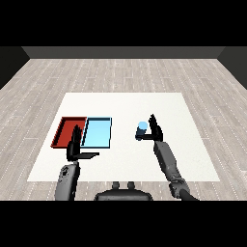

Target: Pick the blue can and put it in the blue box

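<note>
My right hand (155,130) is open right beside the blue can (142,129); left hand (75,144) open near the blue tray (97,133).

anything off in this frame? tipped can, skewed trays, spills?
Nothing stands out. The blue can stands upright on the white table, right robot hand beside it. The red tray and blue tray lie flat, side by side. Left robot hand hovers at the red tray's near edge.

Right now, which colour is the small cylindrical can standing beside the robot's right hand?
Blue, with a paler top. The small cylindrical can shows best in the head view, beside the right hand.
</note>
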